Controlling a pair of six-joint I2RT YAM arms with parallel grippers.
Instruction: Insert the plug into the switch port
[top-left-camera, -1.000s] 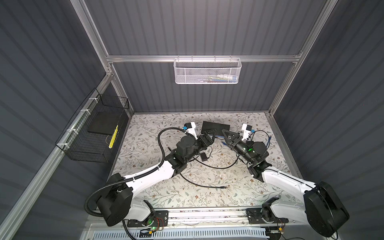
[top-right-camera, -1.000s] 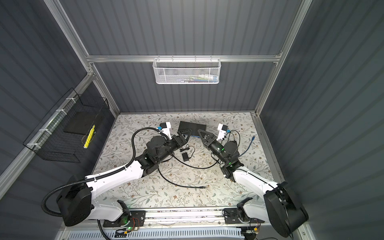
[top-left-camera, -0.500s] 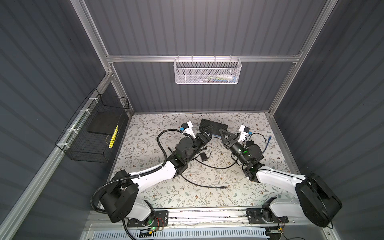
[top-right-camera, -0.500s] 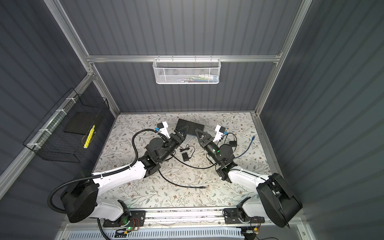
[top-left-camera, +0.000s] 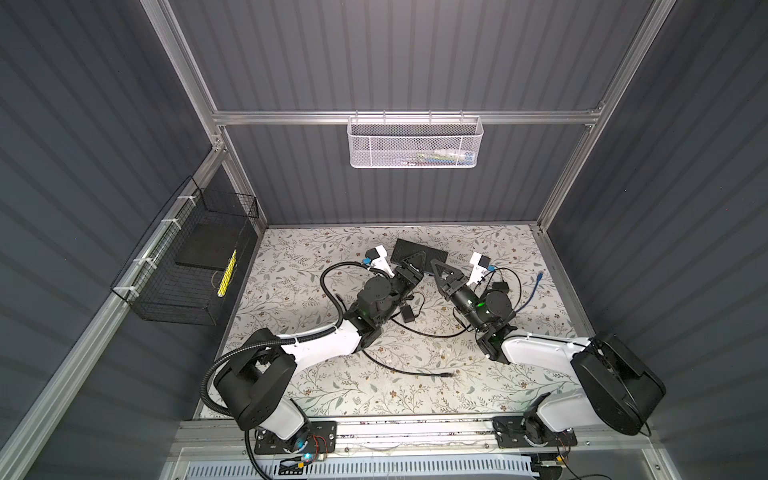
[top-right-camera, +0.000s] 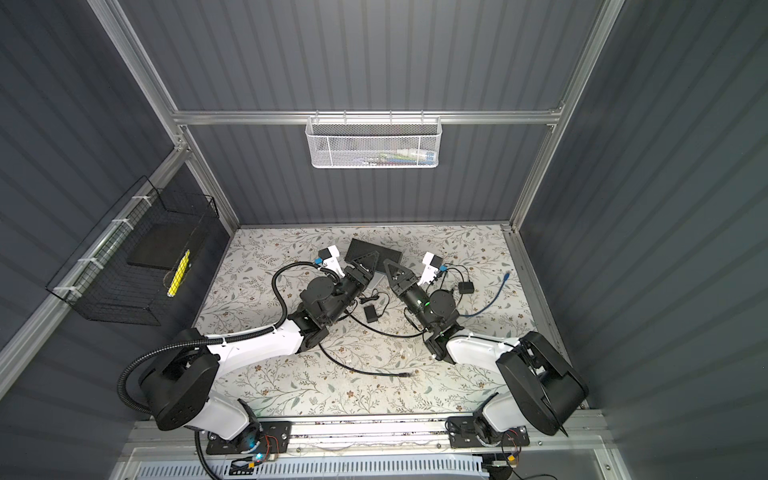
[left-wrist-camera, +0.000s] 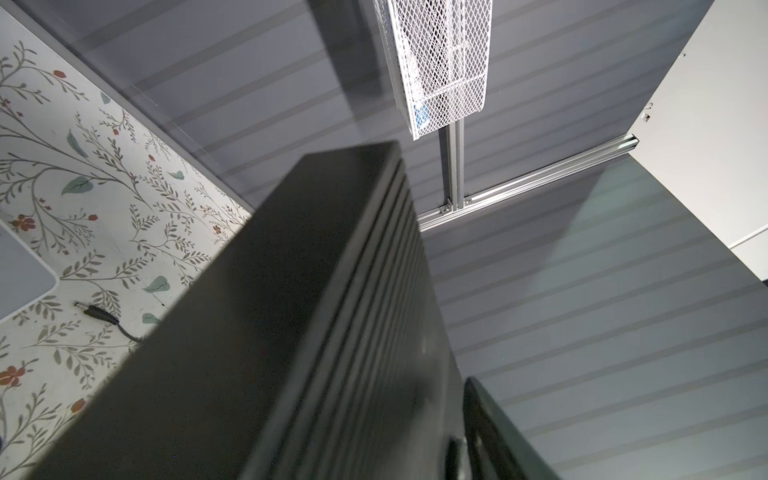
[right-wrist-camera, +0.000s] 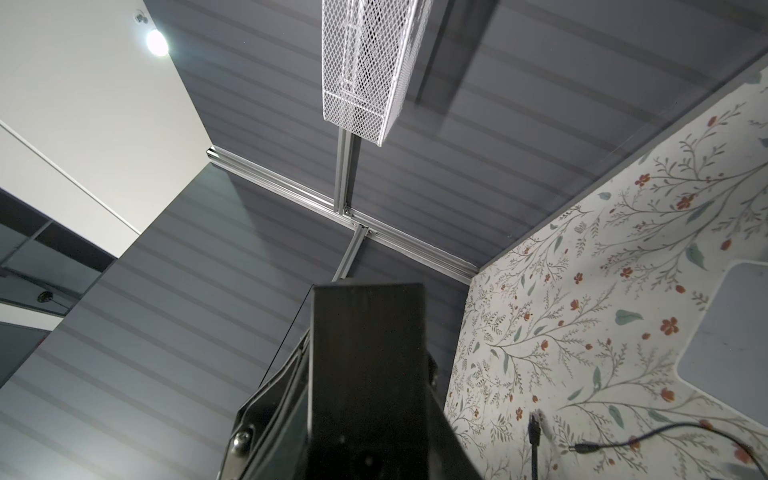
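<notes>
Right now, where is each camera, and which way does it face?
Both top views: overhead, looking down on the floral tabletop; both arms show, left end effector and right end effector at the black ribbed switch box.
Left wrist: on the left arm, looking up along that box; one black finger shows.
Right wrist: on the right arm, looking up; part of its end effector shows.
Shared: white mesh basket, both wrist views.
</notes>
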